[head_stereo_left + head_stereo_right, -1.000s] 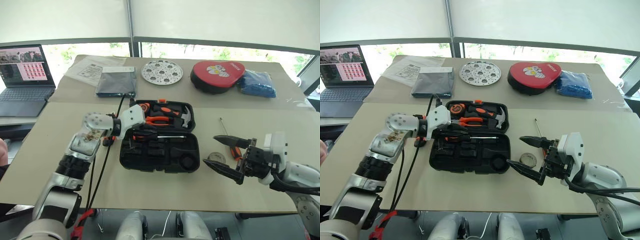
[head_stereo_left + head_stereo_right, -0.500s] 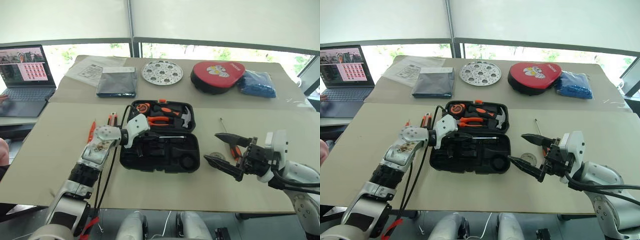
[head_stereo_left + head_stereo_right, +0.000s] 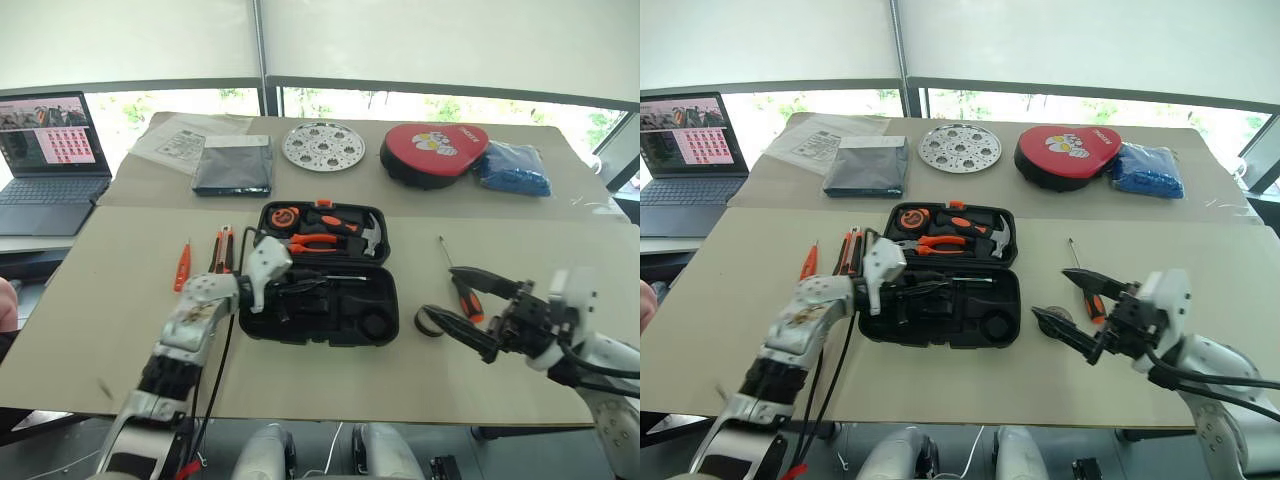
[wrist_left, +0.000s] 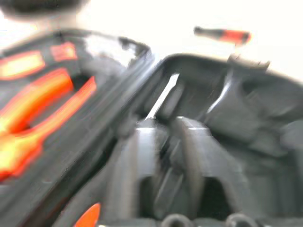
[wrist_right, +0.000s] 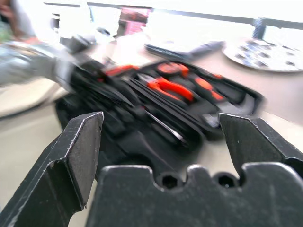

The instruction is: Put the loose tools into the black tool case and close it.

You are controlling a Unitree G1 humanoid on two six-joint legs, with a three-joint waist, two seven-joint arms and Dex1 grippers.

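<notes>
Rectangular black plastic tool case (image 3: 330,318): matt, moulded slots inside. Orange-handled pliers (image 3: 318,241) in it look glossy plastic over bare metal jaws. Long-shafted screwdriver (image 3: 457,281): shiny metal shaft, orange-black plastic handle. Slim orange tester screwdriver (image 3: 182,265): smooth plastic. Beige tabletop (image 3: 120,300): matt, paper-like sheet is seen. Round perforated disc (image 3: 323,146): bright polished metal. Round red-black pad (image 3: 434,150): glossy red face. Blue bundle (image 3: 512,168): crinkled, shiny clear plastic around blue contents. Flat dark grey pouch (image 3: 233,164): smooth, shiny plastic.
</notes>
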